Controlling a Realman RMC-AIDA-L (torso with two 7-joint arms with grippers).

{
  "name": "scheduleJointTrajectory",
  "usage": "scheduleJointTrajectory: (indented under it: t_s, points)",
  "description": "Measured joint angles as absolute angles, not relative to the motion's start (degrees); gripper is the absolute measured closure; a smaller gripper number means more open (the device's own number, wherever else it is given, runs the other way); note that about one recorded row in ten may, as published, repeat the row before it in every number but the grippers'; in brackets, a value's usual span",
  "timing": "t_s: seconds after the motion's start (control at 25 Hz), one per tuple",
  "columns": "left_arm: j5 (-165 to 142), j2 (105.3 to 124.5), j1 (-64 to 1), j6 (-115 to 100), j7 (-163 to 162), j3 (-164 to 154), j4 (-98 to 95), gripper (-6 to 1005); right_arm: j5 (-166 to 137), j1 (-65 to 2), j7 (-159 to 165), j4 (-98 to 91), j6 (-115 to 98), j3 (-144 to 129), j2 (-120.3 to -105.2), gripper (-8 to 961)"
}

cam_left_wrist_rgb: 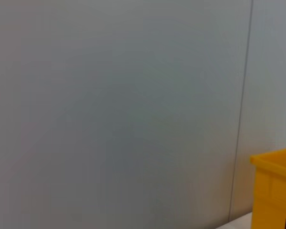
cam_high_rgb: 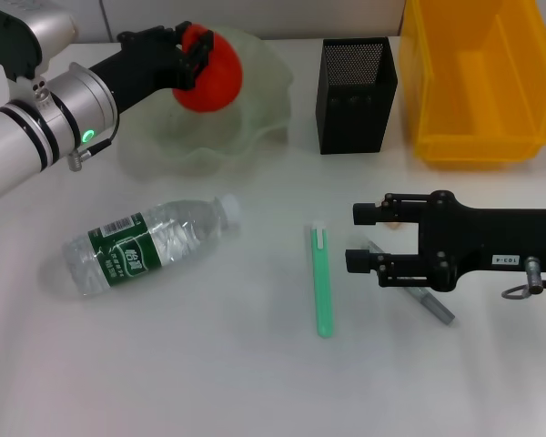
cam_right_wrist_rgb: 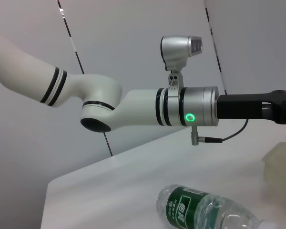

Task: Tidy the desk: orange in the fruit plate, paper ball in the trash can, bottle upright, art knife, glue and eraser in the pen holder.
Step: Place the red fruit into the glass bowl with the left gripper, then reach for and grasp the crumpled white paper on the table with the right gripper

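My left gripper (cam_high_rgb: 193,53) is shut on the orange (cam_high_rgb: 217,80) and holds it over the translucent fruit plate (cam_high_rgb: 209,137) at the back left. The bottle (cam_high_rgb: 146,246) lies on its side at the front left, and its green label also shows in the right wrist view (cam_right_wrist_rgb: 205,210). A green art knife (cam_high_rgb: 321,282) lies flat in the middle of the table. My right gripper (cam_high_rgb: 362,238) hovers open just right of the knife. A grey stick, maybe the glue (cam_high_rgb: 434,307), lies partly under it. The black mesh pen holder (cam_high_rgb: 357,91) stands at the back. A small beige thing, maybe the paper ball or eraser, is partly hidden behind my right gripper.
A yellow bin (cam_high_rgb: 478,82) stands at the back right beside the pen holder, and its corner shows in the left wrist view (cam_left_wrist_rgb: 276,186). The left arm (cam_right_wrist_rgb: 133,102) spans the right wrist view above the bottle.
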State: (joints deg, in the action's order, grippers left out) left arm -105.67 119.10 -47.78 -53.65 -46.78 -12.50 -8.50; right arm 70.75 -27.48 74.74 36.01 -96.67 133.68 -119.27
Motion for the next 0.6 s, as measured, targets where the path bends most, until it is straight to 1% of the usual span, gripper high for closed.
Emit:
scheduleJointTrajectory:
  t_s: [0.04,0.28,0.52,0.6]
  points:
    - [-105.2,119.1,-47.8,-53.3,-46.8,-12.5,-8.4,841,70.7,-27.5,74.7,36.0,-96.6,133.7,-119.26,273]
    - [-105.1,118.99,-48.0,-53.2,-46.7,-12.5,-8.5,670,70.7,-27.8,74.8,35.9,-96.5,133.7,-119.3,274]
    - [-105.1,118.82,-47.7,-55.0,-47.6,-12.5,-8.5,473,70.8,-27.8,74.9,35.8,-95.9,133.8,-119.33,274]
    - [-105.5,118.26,-45.3,-65.9,-57.1,-16.1,-11.9,396,70.8,-27.8,74.9,35.8,-95.8,134.3,-119.34,274]
